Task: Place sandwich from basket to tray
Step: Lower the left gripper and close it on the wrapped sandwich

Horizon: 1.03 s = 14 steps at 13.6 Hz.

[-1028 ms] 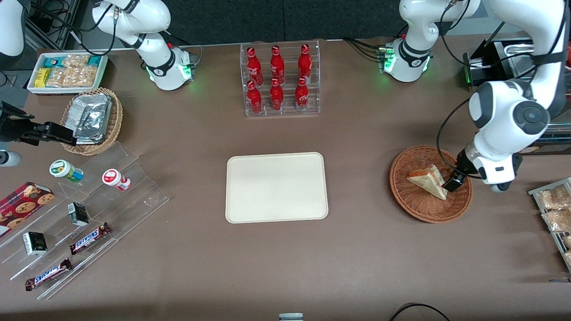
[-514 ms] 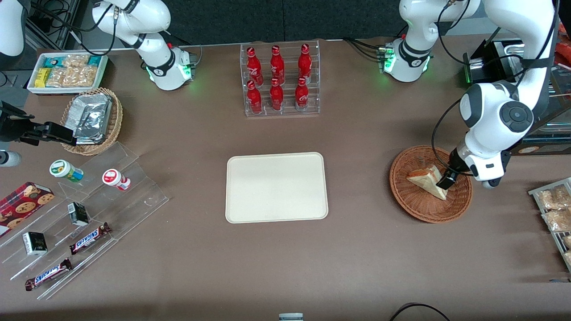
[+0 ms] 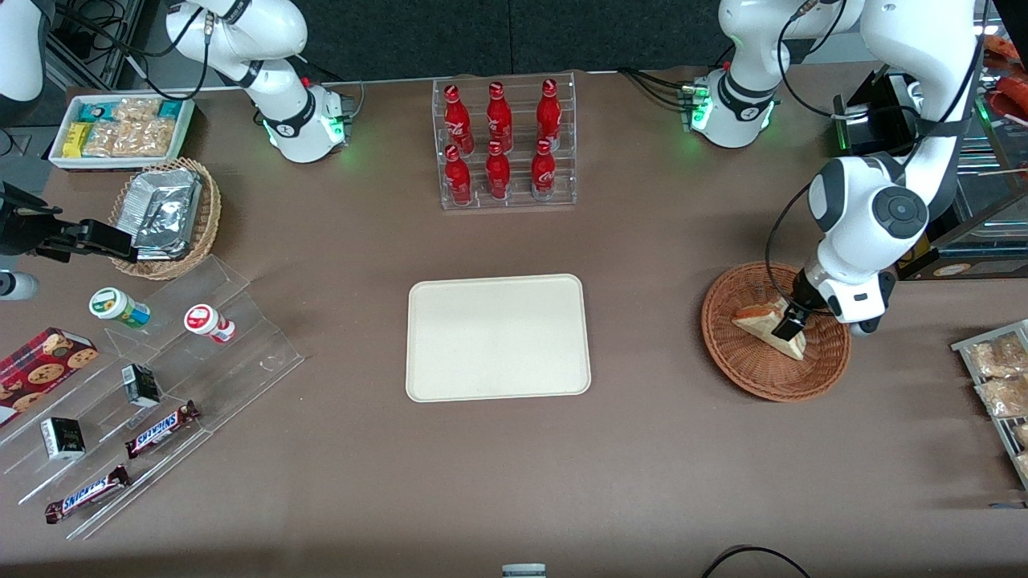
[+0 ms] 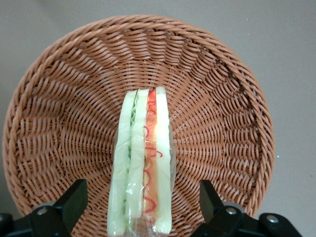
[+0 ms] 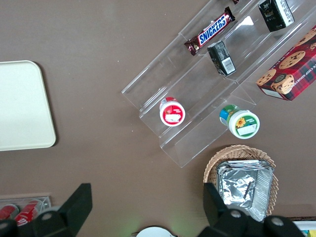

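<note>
The sandwich (image 3: 759, 323), a wrapped wedge of white bread with green and orange-red layers, lies in the reddish-brown wicker basket (image 3: 743, 365) toward the working arm's end of the table. In the wrist view the sandwich (image 4: 143, 163) stands on edge on the basket's weave (image 4: 217, 113). My left gripper (image 3: 789, 328) hangs just above the sandwich's wide end. It is open, one black finger (image 4: 74, 200) on each side of the sandwich (image 4: 210, 200), with a gap between each finger and the bread. The cream-white tray (image 3: 498, 337) lies at the table's middle with nothing on it.
A clear rack of red bottles (image 3: 504, 144) stands farther from the camera than the tray. A metal rack of snack packets (image 3: 996, 377) sits near the basket at the table's edge. Acrylic steps with snacks (image 3: 152, 377) and a foil-pack basket (image 3: 165, 213) lie toward the parked arm's end.
My left arm has mainly come down, bringing the gripper closer over the sandwich, with only a small sideways shift. The sandwich has not moved.
</note>
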{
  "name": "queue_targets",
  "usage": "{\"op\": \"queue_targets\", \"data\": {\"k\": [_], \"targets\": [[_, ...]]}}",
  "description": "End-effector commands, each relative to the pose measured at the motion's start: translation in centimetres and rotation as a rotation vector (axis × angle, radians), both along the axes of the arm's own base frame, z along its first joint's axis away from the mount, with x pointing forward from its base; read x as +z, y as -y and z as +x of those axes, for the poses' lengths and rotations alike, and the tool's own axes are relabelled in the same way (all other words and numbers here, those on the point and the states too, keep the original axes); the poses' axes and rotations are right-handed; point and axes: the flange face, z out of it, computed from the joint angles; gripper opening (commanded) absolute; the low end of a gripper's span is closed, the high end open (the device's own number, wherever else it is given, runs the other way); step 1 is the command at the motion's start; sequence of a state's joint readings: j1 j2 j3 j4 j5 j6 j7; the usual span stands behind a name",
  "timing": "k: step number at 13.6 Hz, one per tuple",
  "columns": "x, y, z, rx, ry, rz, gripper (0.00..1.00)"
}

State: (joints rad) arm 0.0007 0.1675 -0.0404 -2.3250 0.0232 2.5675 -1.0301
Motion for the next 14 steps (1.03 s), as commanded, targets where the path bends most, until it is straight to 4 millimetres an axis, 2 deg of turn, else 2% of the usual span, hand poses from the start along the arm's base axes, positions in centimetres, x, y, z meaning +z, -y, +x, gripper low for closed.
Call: {"op": "queue_targets", "data": {"k": [1, 4, 5, 7, 9, 11, 12, 13, 14], "targets": [[-1.3, 1.7, -0.2, -0.002, -0.003, -0.007, 1.0], [-2.2, 1.9, -0.4, -0.005, -0.022, -0.005, 0.99], [-2.5, 2.1, -0.4, -0.008, -0.026, -0.005, 0.86], [-2.3, 2.1, -0.3, -0.006, -0.028, -0.004, 0.36], [-1.9, 2.1, -0.1, -0.01, -0.023, -0.002, 0.03], [-0.9, 2.1, 0.2, -0.015, -0.024, 0.002, 0.0], [0.5, 2.4, 0.8, -0.019, -0.044, 0.006, 0.0], [2.7, 3.1, 1.6, -0.033, -0.079, 0.016, 0.0], [5.3, 5.1, 2.1, -0.071, -0.127, 0.029, 0.0]]}}
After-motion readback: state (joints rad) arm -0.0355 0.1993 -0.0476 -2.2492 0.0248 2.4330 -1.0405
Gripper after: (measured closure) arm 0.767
